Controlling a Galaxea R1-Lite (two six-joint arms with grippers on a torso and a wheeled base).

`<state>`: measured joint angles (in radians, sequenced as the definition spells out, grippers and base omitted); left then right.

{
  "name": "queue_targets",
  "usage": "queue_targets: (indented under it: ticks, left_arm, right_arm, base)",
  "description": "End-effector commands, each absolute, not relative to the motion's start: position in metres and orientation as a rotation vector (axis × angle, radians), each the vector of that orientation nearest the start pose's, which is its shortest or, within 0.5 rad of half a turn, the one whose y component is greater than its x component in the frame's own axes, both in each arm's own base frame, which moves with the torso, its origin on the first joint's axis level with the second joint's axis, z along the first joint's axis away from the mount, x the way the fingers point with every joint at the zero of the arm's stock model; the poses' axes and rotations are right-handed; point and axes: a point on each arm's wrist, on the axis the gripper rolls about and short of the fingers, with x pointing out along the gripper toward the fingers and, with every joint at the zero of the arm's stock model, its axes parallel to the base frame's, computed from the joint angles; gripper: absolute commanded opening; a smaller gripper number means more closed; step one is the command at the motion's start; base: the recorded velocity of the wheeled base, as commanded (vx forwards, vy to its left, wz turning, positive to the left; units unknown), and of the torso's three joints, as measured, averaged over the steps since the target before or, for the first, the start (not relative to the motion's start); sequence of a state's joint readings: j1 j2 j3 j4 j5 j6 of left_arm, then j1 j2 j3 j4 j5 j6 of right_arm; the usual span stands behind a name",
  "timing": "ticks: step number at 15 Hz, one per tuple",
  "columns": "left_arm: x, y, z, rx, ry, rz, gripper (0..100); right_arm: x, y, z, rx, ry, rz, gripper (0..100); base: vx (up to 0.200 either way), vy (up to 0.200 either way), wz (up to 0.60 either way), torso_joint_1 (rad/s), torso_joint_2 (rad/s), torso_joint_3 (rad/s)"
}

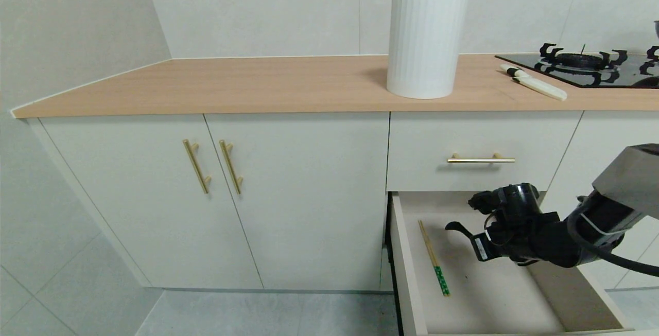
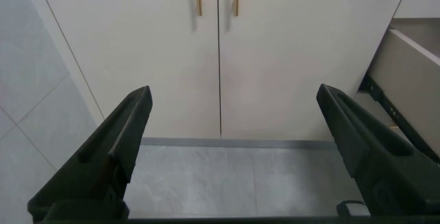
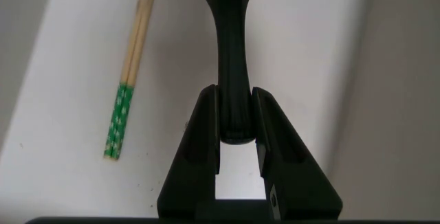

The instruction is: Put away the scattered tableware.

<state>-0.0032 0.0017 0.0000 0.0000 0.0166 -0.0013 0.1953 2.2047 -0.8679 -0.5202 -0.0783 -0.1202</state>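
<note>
Right jaws tight around black utensil (image 3: 232, 59) over drawer (image 1: 479, 305), beside chopsticks (image 1: 433, 265).

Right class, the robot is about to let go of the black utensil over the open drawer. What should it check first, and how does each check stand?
1. Drawer pulled out: ok.
2. Right gripper shut on the black utensil: ok, clamped on the handle.
3. Utensil over the drawer floor: ok in the head view; its height above the floor: cannot tell.
4. Landing spot free: ok, the chopsticks lie apart from it, nearer the drawer's left wall.
5. Left gripper out of the way: ok, open, facing the cupboard doors.
6. All tableware stowed: not ok, a white knife lies on the worktop beside the hob.
</note>
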Motion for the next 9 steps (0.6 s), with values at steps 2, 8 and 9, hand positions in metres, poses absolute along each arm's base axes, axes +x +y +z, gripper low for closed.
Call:
queue_targets:
  ticks: [2,8,9]
  left_arm:
    - [-0.023,0.0,0.076,-0.002,0.003,0.014,100]
    - [-0.023,0.0,0.076,-0.002,0.003,0.014,100]
    - [-0.023,0.0,0.076,-0.002,0.003,0.014,100]
  right_arm:
    - [0.362,0.071,-0.012,-0.189,0.863,0.172,0]
    - [0.364,0.07,-0.032,-0.187,0.911,0.16,0]
    - [0.363,0.07,-0.036,-0.19,0.921,0.161,0]
  base:
    - [0.0,0.0,0.0,0.0,0.0,0.0]
    - [0.0,0.0,0.0,0.0,0.0,0.0]
    - [0.0,0.0,0.0,0.0,0.0,0.0]
